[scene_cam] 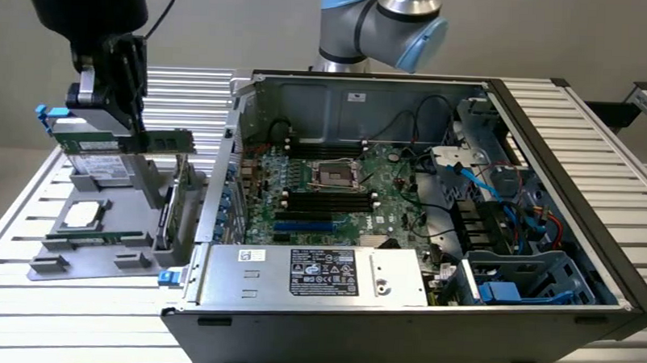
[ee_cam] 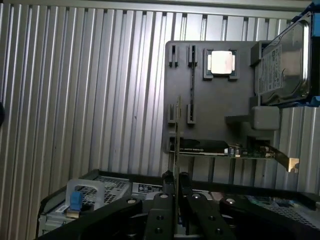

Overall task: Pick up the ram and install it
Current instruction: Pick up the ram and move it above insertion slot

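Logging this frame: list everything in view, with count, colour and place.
computer case: one, black, on the table
motherboard: one, green, inside the case
power supply: one, silver, at the case's near edge
parts holder: one, grey, beside the case, the exterior view's left
hard drive: one, silver, on the holder
processor: one, silver, in a holder recess
expansion card: one, green with metal bracket, upright in the holder
table: one, ribbed silver, under everything
ram: one, green, above the holder, in the gripper
gripper: one, black, shut on the ram
arm: one, silver and light blue, behind the case
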